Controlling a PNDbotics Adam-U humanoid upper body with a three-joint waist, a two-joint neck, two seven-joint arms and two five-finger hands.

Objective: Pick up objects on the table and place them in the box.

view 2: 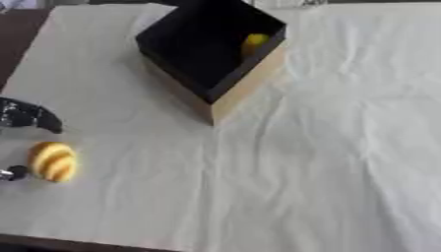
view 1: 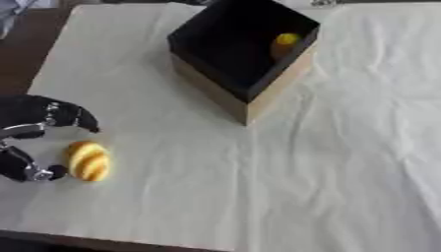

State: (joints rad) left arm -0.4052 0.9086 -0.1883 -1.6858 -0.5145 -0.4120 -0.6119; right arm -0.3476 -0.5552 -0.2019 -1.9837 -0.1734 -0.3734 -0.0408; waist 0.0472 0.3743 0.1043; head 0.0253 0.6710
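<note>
A yellow bread-like piece with brown stripes (view 1: 88, 161) lies on the white cloth near the front left. My left hand (view 1: 39, 114) reaches in from the left edge and is open: its black fingers arch just behind the piece, and the thumb tip (view 1: 45, 173) sits right beside the piece's left side. Whether the thumb touches it I cannot tell. The box (view 1: 274, 86), tan outside and black inside, stands at the back centre with a corner toward me. A small yellow object (view 1: 286, 39) rests inside against its far right wall. My right hand shows in neither view.
The white cloth (view 1: 344, 162) covers the table, wrinkled on the right side. Dark table wood (view 1: 21, 44) shows along the left edge and at the front edge.
</note>
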